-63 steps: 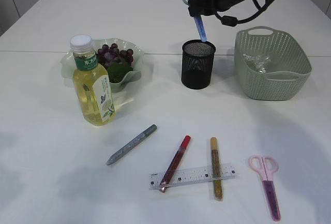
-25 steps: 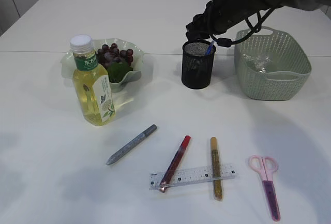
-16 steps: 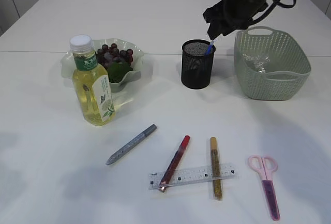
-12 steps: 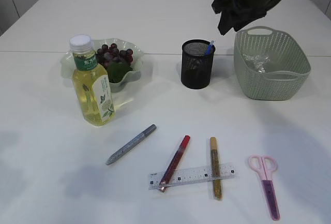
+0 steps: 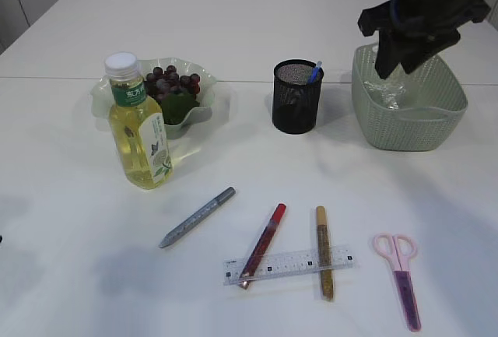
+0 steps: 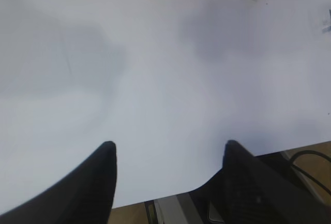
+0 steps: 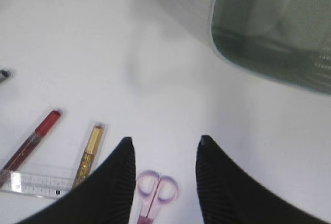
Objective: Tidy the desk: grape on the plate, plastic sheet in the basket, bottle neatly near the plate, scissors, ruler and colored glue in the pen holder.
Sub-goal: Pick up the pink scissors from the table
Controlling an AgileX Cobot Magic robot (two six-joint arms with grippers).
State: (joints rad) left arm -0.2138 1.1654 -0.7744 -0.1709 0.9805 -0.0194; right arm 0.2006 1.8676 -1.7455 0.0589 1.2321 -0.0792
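Observation:
Grapes (image 5: 173,82) lie on the wavy green plate (image 5: 210,97), and the yellow bottle (image 5: 138,128) stands upright in front of it. The black mesh pen holder (image 5: 297,97) holds blue scissors (image 5: 313,71). A crumpled plastic sheet (image 5: 387,93) lies in the green basket (image 5: 410,115). Grey (image 5: 198,217), red (image 5: 264,243) and gold (image 5: 324,251) glue sticks, a clear ruler (image 5: 289,265) and pink scissors (image 5: 401,275) lie on the table. My right gripper (image 5: 387,66) hangs part open and empty near the basket. My right gripper (image 7: 164,142) looks down on the pink scissors (image 7: 155,195). My left gripper (image 6: 169,145) is open over bare table.
The red and gold glue sticks lie across the ruler. In the right wrist view the basket (image 7: 269,32) is at the upper right and the gold glue (image 7: 89,154) at the lower left. The table's near edge shows between the left fingers.
My right arm has left the blue scissors in the pen holder, lifted away and swung right to near the basket. Nothing else on the table has moved.

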